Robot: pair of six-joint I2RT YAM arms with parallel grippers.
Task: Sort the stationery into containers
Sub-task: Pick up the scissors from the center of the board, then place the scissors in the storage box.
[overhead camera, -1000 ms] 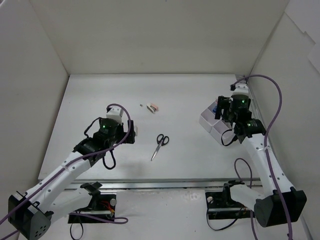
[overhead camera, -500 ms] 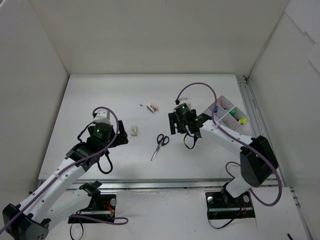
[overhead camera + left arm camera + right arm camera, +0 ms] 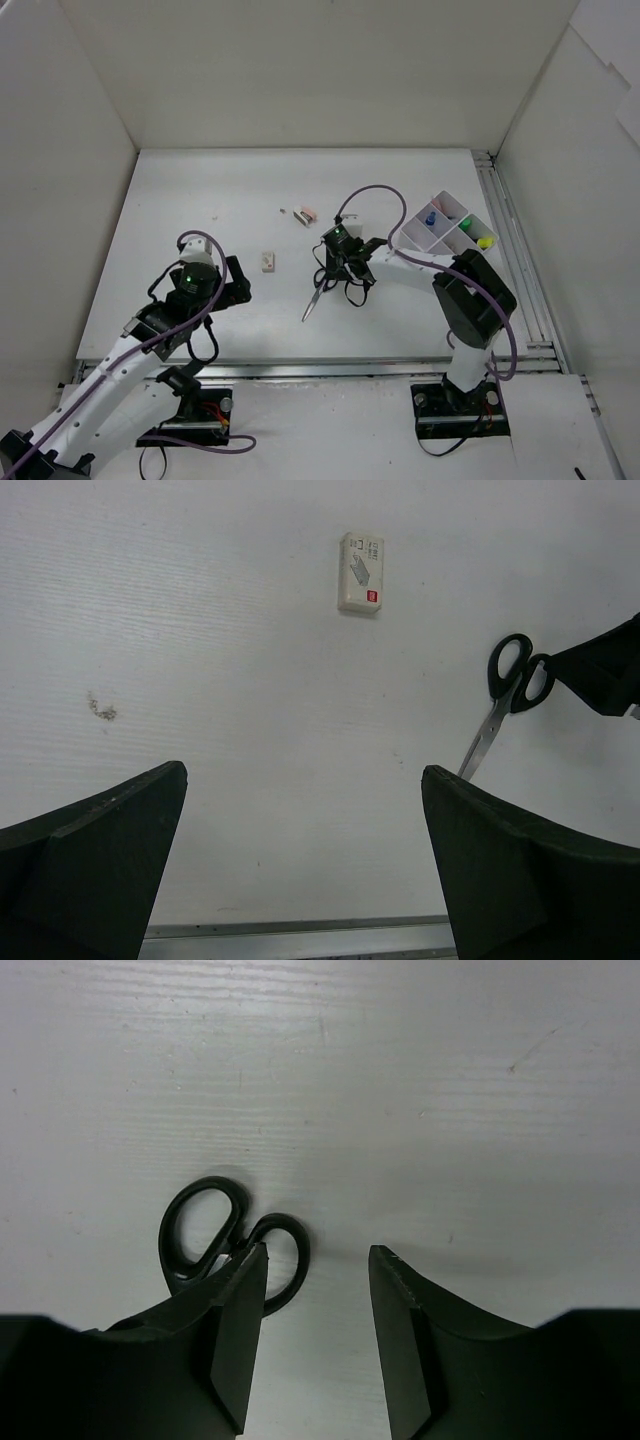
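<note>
Scissors [image 3: 311, 302], black-handled, lie flat near the middle of the table [image 3: 200, 190], blades closed and pointing toward its near edge, as the right gripper [image 3: 329, 274] hangs over their handles. Its jaws stand partly apart and hold nothing. In the wrist view one finger [image 3: 235, 1320] covers part of the handle loops and the other comes down on bare table just beside them. Whether either touches the scissors cannot be told.

The left gripper [image 3: 305, 775], well apart toward the table's left edge, is spread wide with only bare surface between its fingers. Between the two grippers a beige eraser [image 3: 268, 262] lies alone, clear of both. Farther toward the far edge sits a small pink-and-white piece [image 3: 308, 214], too small to name.

At the right edge a white organizer tray [image 3: 412, 232] rests at an angle, with a blue-capped item [image 3: 430, 217] in one compartment, and a green piece [image 3: 465, 222] and a yellow piece [image 3: 485, 241] together in another. Its near corner is hidden behind the right arm [image 3: 470, 295]. Open table runs along the far edge and into the far left corner. White walls [image 3: 300, 70] close in the left, far and right sides.
</note>
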